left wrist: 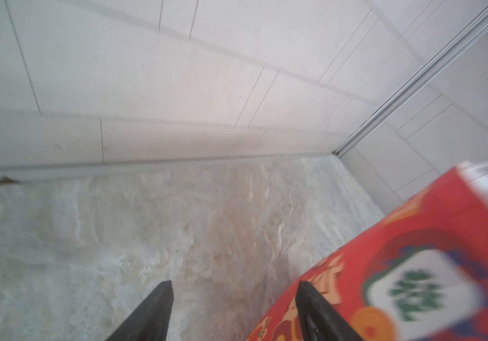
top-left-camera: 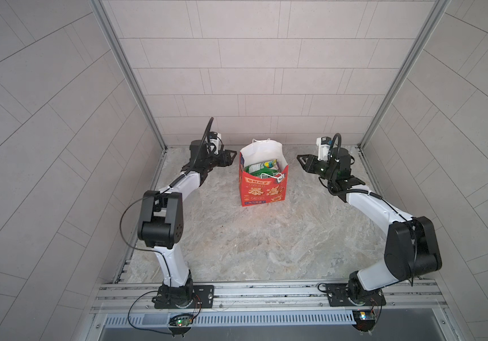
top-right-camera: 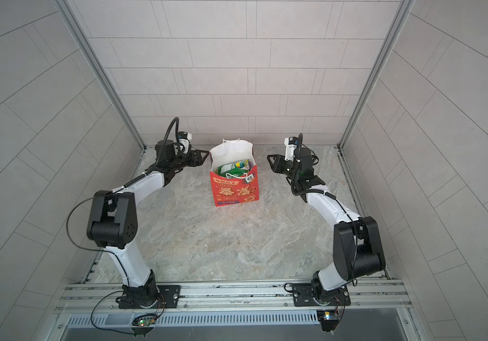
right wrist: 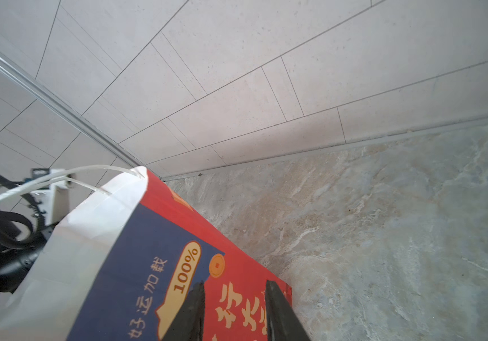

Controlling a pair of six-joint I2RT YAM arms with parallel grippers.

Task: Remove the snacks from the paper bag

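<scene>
Paper bag (top-left-camera: 262, 190) upright on marbled tabletop (top-left-camera: 237, 242), tiled walls (top-left-camera: 237, 73) around

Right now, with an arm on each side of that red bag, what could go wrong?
The paper bag stands free: both pairs of jaws are open beside it, gripping nothing, so a sideways nudge could tip it. A white cord handle hangs inside the opening, over the snacks, and could snag whatever reaches in.
</scene>
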